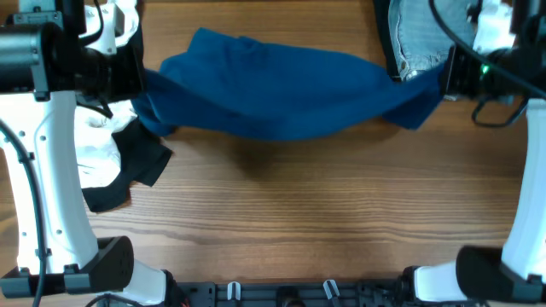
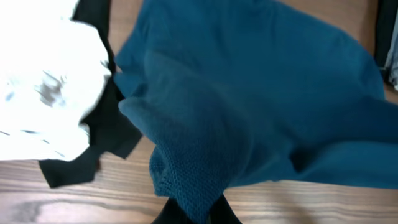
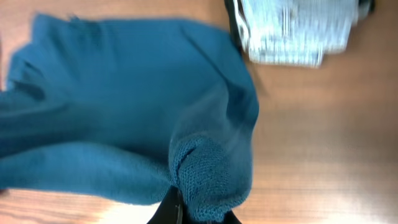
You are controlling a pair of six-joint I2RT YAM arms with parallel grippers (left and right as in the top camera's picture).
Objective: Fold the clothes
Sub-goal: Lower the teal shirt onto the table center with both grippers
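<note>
The dark-blue shirt [image 1: 273,89] hangs stretched between both grippers above the wooden table, sagging in the middle. My left gripper [image 1: 141,89] is shut on its left end; in the left wrist view the fingers [image 2: 198,214] pinch a bunch of blue fabric [image 2: 249,106]. My right gripper [image 1: 444,81] is shut on the right end; in the right wrist view the fingers [image 3: 193,214] hold a fold of the shirt [image 3: 124,112]. A white garment [image 1: 98,153] and a black garment [image 1: 141,166] lie at the left under the left arm.
A folded light grey-blue garment [image 1: 418,38] lies at the back right, also in the right wrist view [image 3: 292,28]. The white garment [image 2: 43,93] and the black garment [image 2: 93,149] show in the left wrist view. Arm bases stand at the front corners.
</note>
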